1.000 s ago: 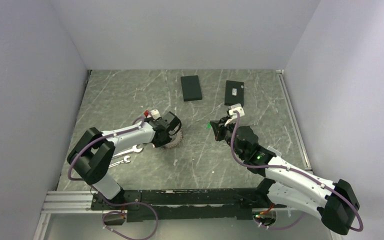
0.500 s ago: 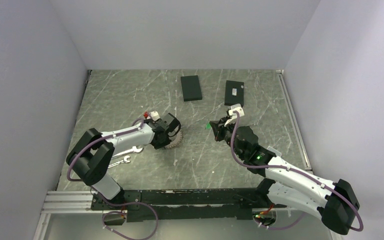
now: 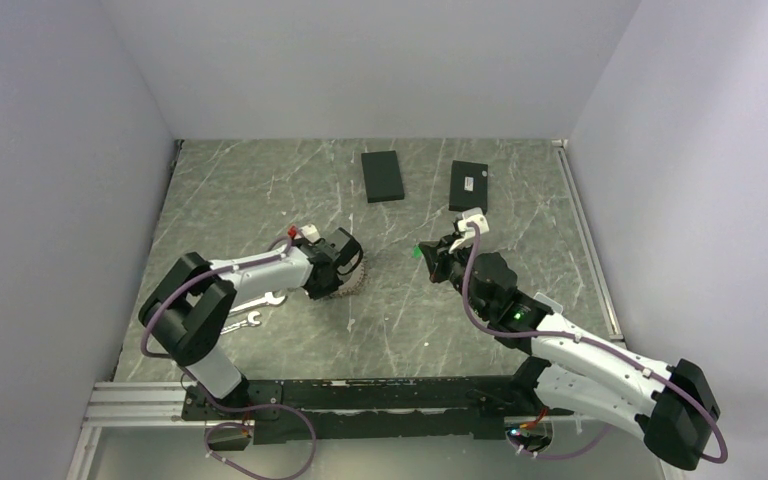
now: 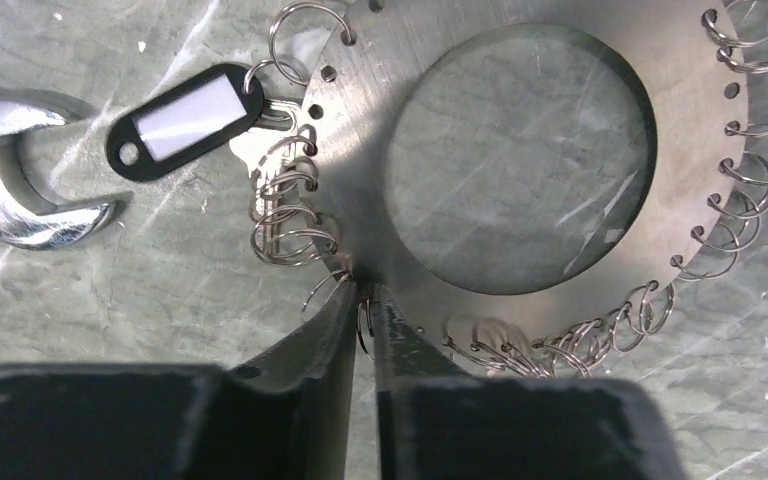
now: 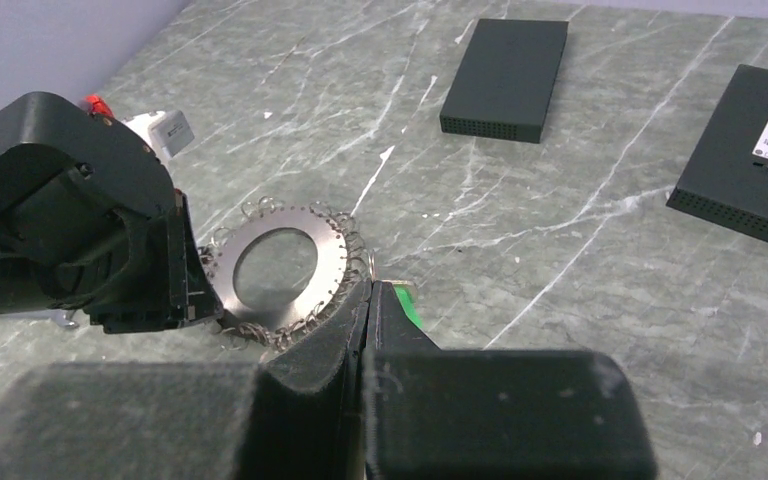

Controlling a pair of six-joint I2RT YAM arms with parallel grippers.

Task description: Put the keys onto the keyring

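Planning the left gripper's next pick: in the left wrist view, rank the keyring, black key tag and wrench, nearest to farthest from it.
1. keyring, its rim right at the tips of the left gripper, with a split ring between the jaws.
2. black key tag, upper left beside the rim.
3. wrench, far left edge.

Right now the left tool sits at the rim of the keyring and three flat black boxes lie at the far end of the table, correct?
Not three: the top external view shows only two flat black boxes at the far end of the table. The left tool does sit at the rim of the keyring.
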